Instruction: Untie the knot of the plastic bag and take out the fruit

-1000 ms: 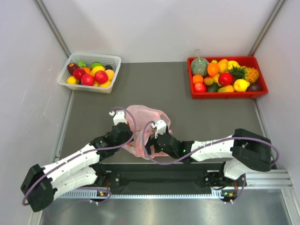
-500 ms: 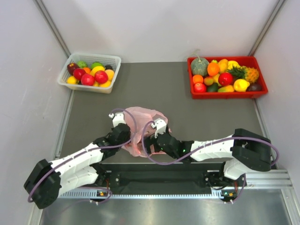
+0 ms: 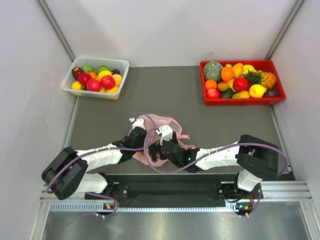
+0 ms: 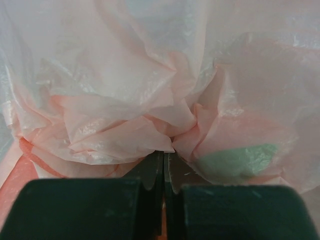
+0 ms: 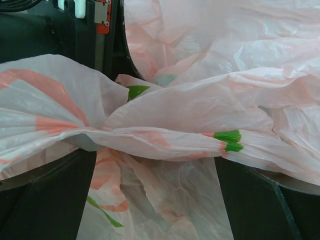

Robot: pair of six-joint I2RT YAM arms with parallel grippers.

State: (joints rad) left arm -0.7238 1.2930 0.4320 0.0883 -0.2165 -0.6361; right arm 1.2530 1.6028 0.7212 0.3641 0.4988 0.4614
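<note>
The pink plastic bag (image 3: 167, 125) lies crumpled at the near middle of the table, between both grippers. My left gripper (image 4: 164, 156) is shut, its tips pinching a fold of the bag's film. My right gripper (image 5: 155, 170) is open, with its fingers (image 5: 45, 195) wide apart. The knot (image 5: 170, 137), a twisted pink bunch with green print, lies across the gap between them. The fruit is hidden inside the bag. Only a pale green patch (image 4: 235, 160) shows through the plastic, and I cannot tell what it is.
A white basket (image 3: 67, 87) full of fruit stands at the back left. A red crate (image 3: 242, 101) with more fruit stands at the back right. Grey walls close in both sides, and the arms' base rail runs along the near edge.
My left arm has swung right and stretched towards the middle, and the bag has shifted right with it. The right gripper has slid a little left.
</note>
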